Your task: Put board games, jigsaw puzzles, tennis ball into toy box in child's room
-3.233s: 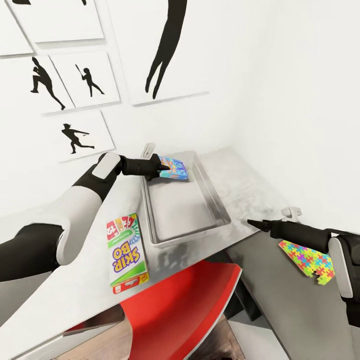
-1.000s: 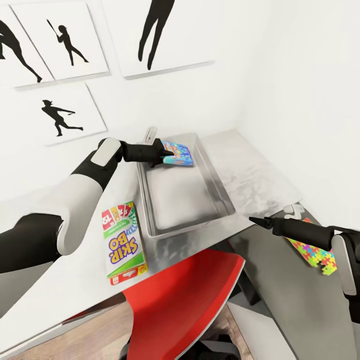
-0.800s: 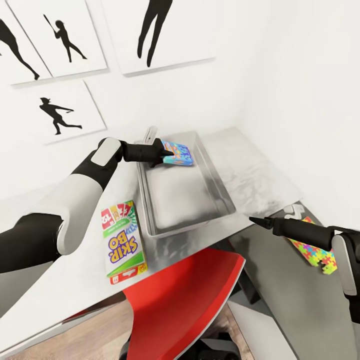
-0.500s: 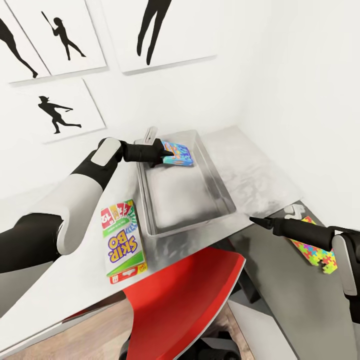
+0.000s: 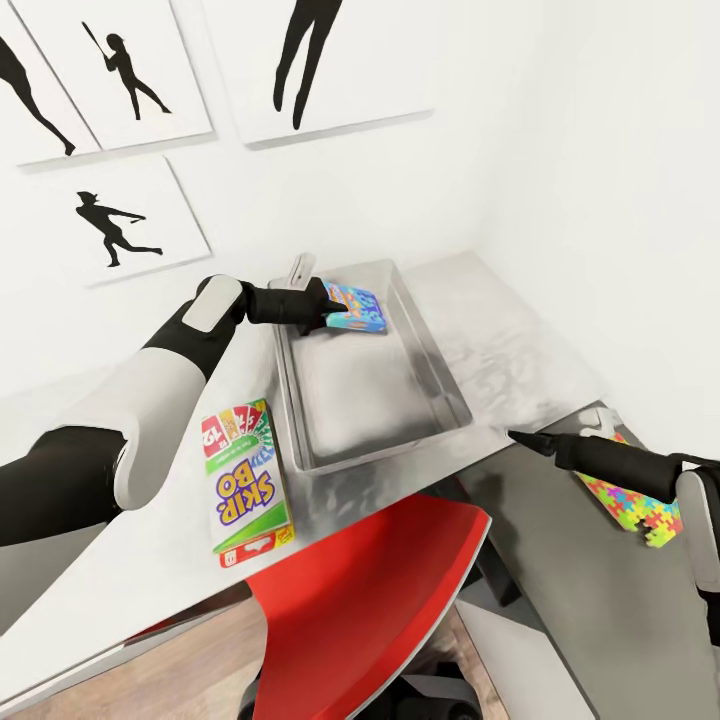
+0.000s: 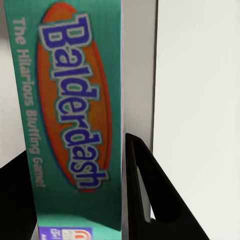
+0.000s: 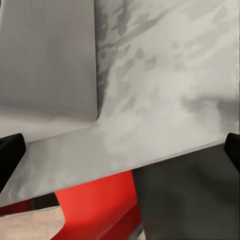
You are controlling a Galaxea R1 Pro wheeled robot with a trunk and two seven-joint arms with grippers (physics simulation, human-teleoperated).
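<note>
My left gripper (image 5: 336,318) is shut on a blue cartoon board game (image 5: 356,308), held tilted over the far end of the toy box (image 5: 441,384). In the left wrist view the green "Balderdash" edge of the game (image 6: 75,115) sits between the dark fingers (image 6: 150,200). A SKIP-BO board game (image 5: 245,476) lies flat on the table (image 5: 480,335), left of the box. My right gripper (image 5: 520,437) hovers open near the table's front corner; its fingertips (image 7: 10,152) stand wide apart. A jigsaw puzzle (image 5: 636,506) lies on the darker wing, partly under my right arm.
A red chair (image 5: 370,600) stands tucked under the table's front edge, below the toy box. The dark grey wing (image 5: 580,610) runs along the right wall. A small white part of my right gripper shows beside the puzzle. Silhouette pictures hang on the wall behind.
My right gripper has drifted slightly right and up over the last half second. The left gripper still holds the blue game in the same spot. Earlier, the head view shifted.
</note>
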